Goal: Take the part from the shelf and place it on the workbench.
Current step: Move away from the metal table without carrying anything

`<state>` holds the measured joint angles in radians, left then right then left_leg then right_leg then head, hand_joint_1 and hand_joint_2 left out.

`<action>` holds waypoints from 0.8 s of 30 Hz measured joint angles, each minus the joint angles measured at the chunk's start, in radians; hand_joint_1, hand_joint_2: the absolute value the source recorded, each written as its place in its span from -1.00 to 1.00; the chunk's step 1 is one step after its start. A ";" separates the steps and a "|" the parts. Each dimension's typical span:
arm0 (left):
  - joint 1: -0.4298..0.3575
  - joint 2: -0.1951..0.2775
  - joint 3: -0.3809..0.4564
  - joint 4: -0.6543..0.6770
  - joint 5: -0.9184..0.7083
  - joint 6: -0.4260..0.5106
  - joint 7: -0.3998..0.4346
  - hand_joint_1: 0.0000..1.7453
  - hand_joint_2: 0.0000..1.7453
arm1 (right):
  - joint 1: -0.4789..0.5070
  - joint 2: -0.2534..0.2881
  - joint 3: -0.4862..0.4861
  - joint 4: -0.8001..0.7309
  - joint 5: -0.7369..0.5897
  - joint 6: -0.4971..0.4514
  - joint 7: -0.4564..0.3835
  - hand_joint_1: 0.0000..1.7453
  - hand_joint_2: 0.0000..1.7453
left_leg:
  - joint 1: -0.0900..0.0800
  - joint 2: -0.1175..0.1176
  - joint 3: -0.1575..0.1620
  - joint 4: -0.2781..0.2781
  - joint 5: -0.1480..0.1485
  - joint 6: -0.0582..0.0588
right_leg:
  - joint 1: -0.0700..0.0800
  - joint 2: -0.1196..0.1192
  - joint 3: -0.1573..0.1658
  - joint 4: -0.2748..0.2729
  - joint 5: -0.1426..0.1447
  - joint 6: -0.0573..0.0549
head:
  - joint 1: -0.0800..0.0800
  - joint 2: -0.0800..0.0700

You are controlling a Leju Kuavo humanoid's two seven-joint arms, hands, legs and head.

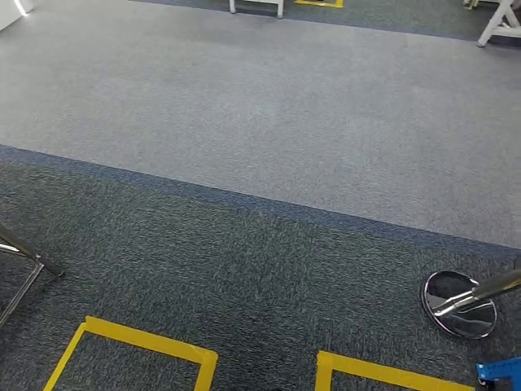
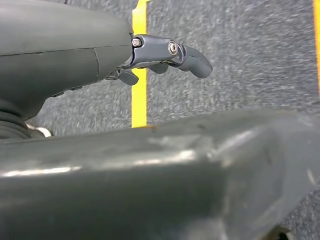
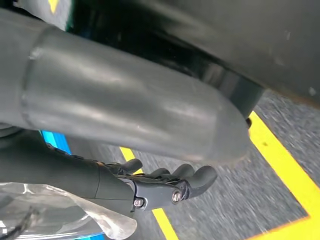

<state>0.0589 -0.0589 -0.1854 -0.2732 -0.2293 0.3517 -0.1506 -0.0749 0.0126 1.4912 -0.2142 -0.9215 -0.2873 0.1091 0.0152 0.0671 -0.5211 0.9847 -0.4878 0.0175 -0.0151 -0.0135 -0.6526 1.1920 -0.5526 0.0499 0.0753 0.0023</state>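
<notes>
A clear plastic bag [image 3: 64, 210], something dark inside, possibly the part, lay by the back side of the right hand [image 3: 151, 185]. That hand's fingers reached out past it, lightly curled, and they did not grip the bag. The left hand [image 2: 162, 55] hung loose over the floor [image 1: 258, 122], fingers stretched, holding nothing. So the right arm was plainly the nearer one. Yellow tape [image 1: 147, 338] lay just ahead, and white furniture legs [image 1: 256, 6] stood well off across the carpet, perhaps the surface to reach.
</notes>
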 joint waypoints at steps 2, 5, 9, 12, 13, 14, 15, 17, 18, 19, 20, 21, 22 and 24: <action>-0.005 0.000 0.000 0.003 0.000 0.000 -0.001 -1.00 -1.00 | 0.001 0.001 0.000 0.003 0.001 0.001 0.005 -1.00 -1.00 | -0.003 0.019 0.003 0.004 -0.006 -0.010 | 0.001 -0.044 0.080 -0.138 0.043 -0.005 | 0.000 0.000; -0.011 0.000 0.000 0.008 0.000 0.001 -0.001 -1.00 -1.00 | 0.004 0.003 0.000 0.005 0.003 0.003 0.007 -1.00 -1.00 | -0.008 0.043 0.009 0.008 -0.011 -0.025 | 0.008 -0.048 0.105 -0.188 0.050 -0.025 | -0.004 0.000; -0.016 0.000 0.000 0.013 0.000 0.003 -0.001 -1.00 -1.00 | 0.006 0.004 0.000 0.008 0.006 0.003 0.011 -1.00 -1.00 | 0.001 -0.011 -0.012 0.079 -0.069 -0.044 | 0.006 -0.007 0.107 -0.193 0.059 -0.052 | -0.010 0.000; -0.015 -0.001 -0.001 0.021 0.000 0.003 -0.001 -1.00 -1.00 | 0.003 0.004 0.000 0.010 0.009 0.005 0.016 -1.00 -1.00 | 0.001 -0.057 -0.099 0.280 -0.160 -0.040 | 0.012 0.034 0.106 -0.192 0.062 -0.061 | -0.013 0.000; -0.014 -0.002 -0.001 0.024 0.000 0.002 -0.001 -1.00 -1.00 | 0.003 0.005 0.000 0.010 0.009 0.007 0.018 -1.00 -1.00 | 0.001 -0.059 -0.114 0.309 -0.160 -0.037 | 0.014 0.050 0.106 -0.192 0.062 -0.062 | -0.013 0.000; -0.014 -0.002 -0.001 0.025 0.000 0.001 -0.001 -1.00 -1.00 | 0.003 0.005 0.000 0.010 0.010 0.009 0.021 -1.00 -1.00 | 0.000 -0.062 -0.112 0.297 -0.138 -0.033 | 0.016 0.066 0.107 -0.191 0.062 -0.062 | -0.012 0.000; -0.015 -0.002 -0.001 0.026 -0.001 -0.001 -0.002 -1.00 -1.00 | 0.003 0.005 0.000 0.010 0.012 0.012 0.025 -1.00 -1.00 | -0.001 -0.069 -0.093 0.246 -0.099 -0.027 | 0.018 0.082 0.109 -0.190 0.062 -0.062 | -0.012 0.000; -0.017 0.000 -0.002 0.030 -0.003 -0.005 -0.002 -1.00 -1.00 | -0.001 0.006 0.000 0.010 0.016 0.018 0.031 -1.00 -1.00 | -0.003 -0.116 -0.041 0.109 -0.026 -0.015 | 0.018 0.112 0.109 -0.187 0.061 -0.061 | -0.012 0.000; -0.019 0.001 -0.003 0.032 -0.005 -0.006 -0.002 -1.00 -1.00 | -0.003 0.006 0.000 0.010 0.017 0.019 0.034 -1.00 -1.00 | -0.003 -0.137 -0.021 0.060 -0.010 -0.012 | 0.017 0.125 0.105 -0.185 0.062 -0.057 | -0.013 0.000; -0.022 0.002 -0.004 0.034 -0.007 -0.007 -0.002 -1.00 -1.00 | -0.005 0.007 0.000 0.011 0.018 0.021 0.037 -1.00 -1.00 | -0.004 -0.151 -0.012 0.034 -0.007 -0.011 | 0.015 0.136 0.100 -0.184 0.064 -0.052 | -0.013 0.000; -0.024 0.002 -0.005 0.036 -0.008 -0.007 -0.002 -1.00 -1.00 | -0.006 0.007 0.000 0.011 0.016 0.022 0.038 -1.00 -1.00 | -0.005 -0.150 -0.010 0.027 -0.010 -0.011 | 0.013 0.147 0.095 -0.185 0.066 -0.046 | -0.014 0.000; -0.026 0.002 -0.005 0.036 -0.010 -0.005 -0.003 -1.00 -1.00 | -0.005 0.007 -0.001 0.011 0.012 0.024 0.039 -1.00 -1.00 | -0.005 -0.139 -0.007 0.020 -0.010 -0.009 | 0.011 0.158 0.088 -0.187 0.069 -0.039 | -0.015 0.000; -0.027 0.001 -0.006 0.037 -0.011 0.000 -0.005 -1.00 -1.00 | -0.005 0.007 -0.001 0.011 0.006 0.028 0.039 -1.00 -1.00 | -0.004 -0.127 -0.005 0.013 -0.007 -0.006 | 0.011 0.150 0.082 -0.184 0.067 -0.033 | -0.015 0.000; -0.028 0.001 -0.007 0.037 -0.012 0.015 -0.012 -1.00 -1.00 | -0.006 0.007 -0.002 0.011 -0.007 0.034 0.039 -1.00 -1.00 | -0.002 -0.098 0.001 -0.001 0.000 0.002 | 0.015 0.095 0.053 -0.136 0.033 -0.025 | -0.010 0.000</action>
<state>0.0308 -0.0581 -0.1924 -0.2363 -0.2410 0.3664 -0.1630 -0.0807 0.0195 1.4889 -0.2032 -0.9282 -0.2530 0.1479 0.0135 -0.0308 -0.5203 0.9835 -0.4881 0.0198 -0.0002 0.0812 -0.6000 1.0557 -0.5198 0.0250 0.0652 0.0023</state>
